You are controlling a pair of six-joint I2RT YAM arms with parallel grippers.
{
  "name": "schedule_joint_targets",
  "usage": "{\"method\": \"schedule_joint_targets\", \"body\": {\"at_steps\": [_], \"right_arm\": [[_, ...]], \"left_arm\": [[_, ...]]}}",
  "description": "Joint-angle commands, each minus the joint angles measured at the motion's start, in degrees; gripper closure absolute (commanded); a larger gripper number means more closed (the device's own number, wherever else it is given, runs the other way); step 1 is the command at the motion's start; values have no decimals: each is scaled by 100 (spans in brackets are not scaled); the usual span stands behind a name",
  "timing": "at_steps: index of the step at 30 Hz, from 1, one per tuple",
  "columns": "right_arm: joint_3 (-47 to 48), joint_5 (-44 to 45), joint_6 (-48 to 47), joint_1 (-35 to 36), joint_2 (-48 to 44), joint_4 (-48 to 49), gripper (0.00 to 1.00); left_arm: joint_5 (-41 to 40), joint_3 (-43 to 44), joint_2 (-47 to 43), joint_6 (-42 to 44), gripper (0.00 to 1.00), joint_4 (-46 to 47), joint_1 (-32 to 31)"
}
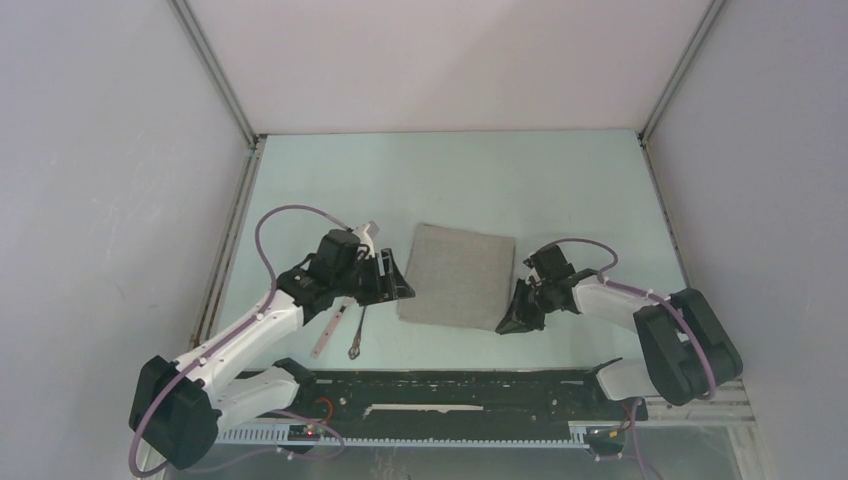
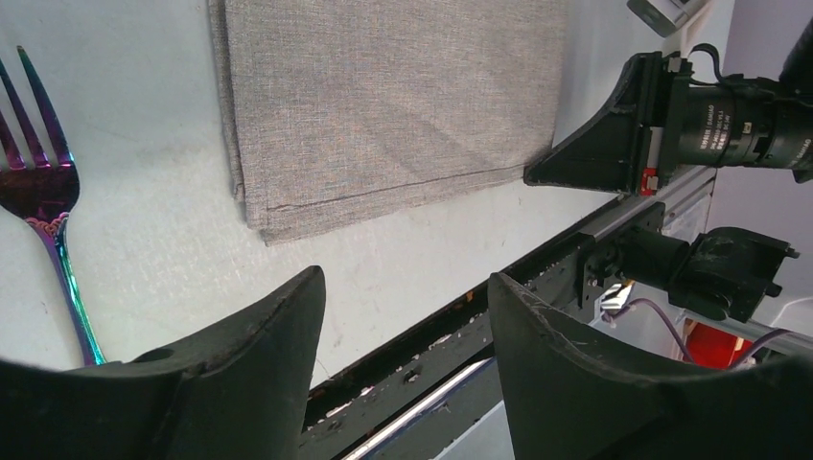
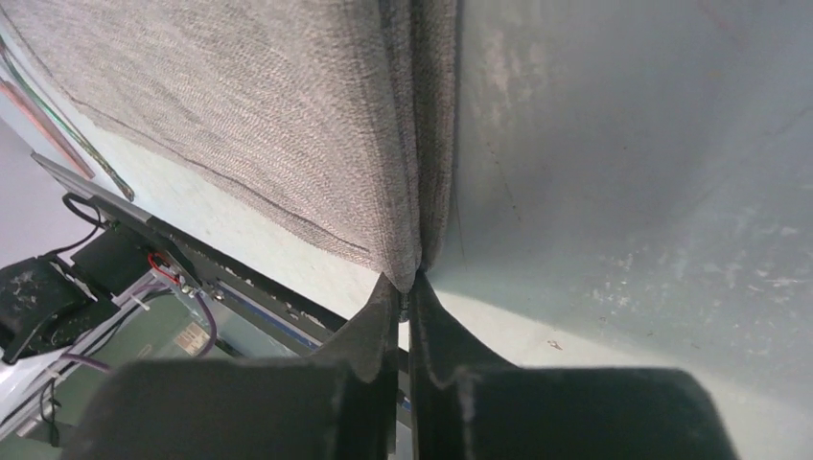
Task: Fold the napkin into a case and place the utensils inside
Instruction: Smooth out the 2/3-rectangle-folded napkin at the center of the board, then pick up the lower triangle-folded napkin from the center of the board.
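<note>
The grey napkin (image 1: 458,275) lies flat on the table, a square of cloth; it also shows in the left wrist view (image 2: 383,105) and the right wrist view (image 3: 240,115). My right gripper (image 1: 512,322) is shut on the napkin's near right corner, which is pinched and lifted slightly between the fingertips (image 3: 406,284). My left gripper (image 1: 400,288) is open and empty beside the napkin's left edge. The pink-handled spoon (image 1: 330,332) and the fork (image 1: 358,335) lie left of the napkin near the front edge. The fork's iridescent head (image 2: 38,192) shows in the left wrist view.
A black rail (image 1: 450,385) runs along the table's near edge. Grey walls with metal frame posts (image 1: 215,75) enclose the table on three sides. The right arm's camera (image 2: 719,120) shows beyond the napkin in the left wrist view.
</note>
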Motion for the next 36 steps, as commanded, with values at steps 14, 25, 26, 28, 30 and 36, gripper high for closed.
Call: {"method": "schedule_joint_targets", "body": {"at_steps": [14, 25, 26, 28, 30, 36], "right_arm": [[2090, 2246, -1000, -1355, 954, -3351, 100], [3284, 3822, -1565, -1596, 1415, -4200, 55], [3404, 3987, -1605, -1472, 1245, -4267, 51], [3563, 4004, -1765, -1205, 872, -4222, 47], [3525, 3431, -1890, -1000, 557, -3894, 43], [2475, 354, -1827, -1162, 264, -1565, 42]], "left_arm": [[544, 41, -798, 224, 30, 51, -4], [693, 56, -600, 61, 27, 350, -8], [725, 93, -464, 6, 27, 478, -9], [795, 214, -93, -101, 27, 780, -9], [911, 366, 430, -242, 27, 1148, -13], [1023, 1349, 2561, -622, 44, 1998, -17]]}}
